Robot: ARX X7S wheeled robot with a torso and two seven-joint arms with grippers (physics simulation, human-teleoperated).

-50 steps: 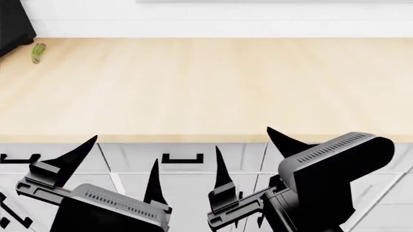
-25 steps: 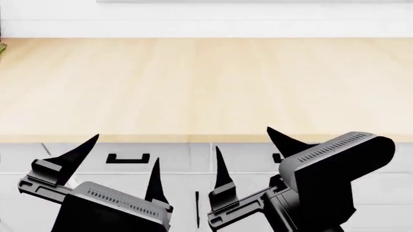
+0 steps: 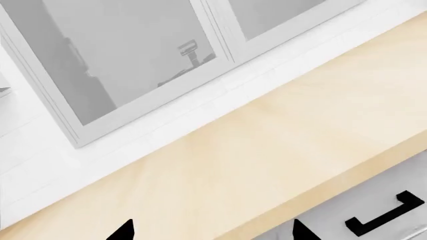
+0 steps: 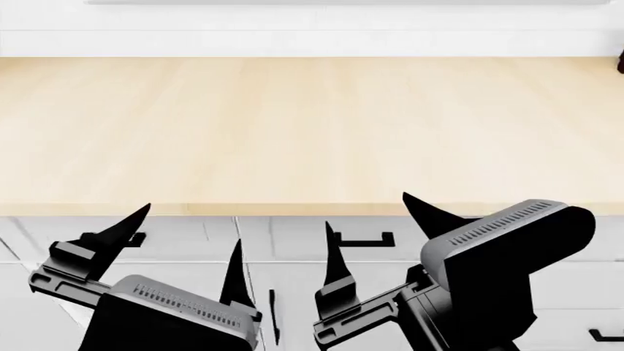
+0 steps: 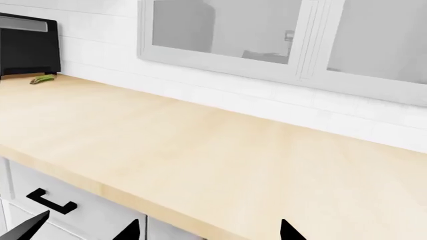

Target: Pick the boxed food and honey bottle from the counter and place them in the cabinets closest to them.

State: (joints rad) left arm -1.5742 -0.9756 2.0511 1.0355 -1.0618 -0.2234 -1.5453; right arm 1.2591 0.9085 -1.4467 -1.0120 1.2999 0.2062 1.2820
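The light-beige counter (image 4: 312, 131) runs across the head view with nothing standing on the stretch I see. The boxed food and the honey bottle are out of view in every frame. My left gripper (image 4: 190, 238) is open and empty, held in front of the counter's front edge, higher than its top. My right gripper (image 4: 369, 219) is also open and empty, beside it to the right. In the left wrist view the left gripper (image 3: 211, 232) shows only two spread fingertips over the counter (image 3: 267, 150). The right wrist view shows the same for the right gripper (image 5: 208, 232) at the counter (image 5: 213, 150) edge.
Grey drawer fronts with black handles (image 4: 366, 239) sit under the counter. A white wall with grey-paned wall cabinets backs it. In the right wrist view a black appliance (image 5: 27, 45) and a small green item (image 5: 43, 79) stand far along the counter. A dark sliver (image 4: 621, 62) shows at the head view's right edge.
The whole scene has slid left in the head view: the black appliance and green item left the frame and drawer handles shifted left. Both grippers keep the same open pose.
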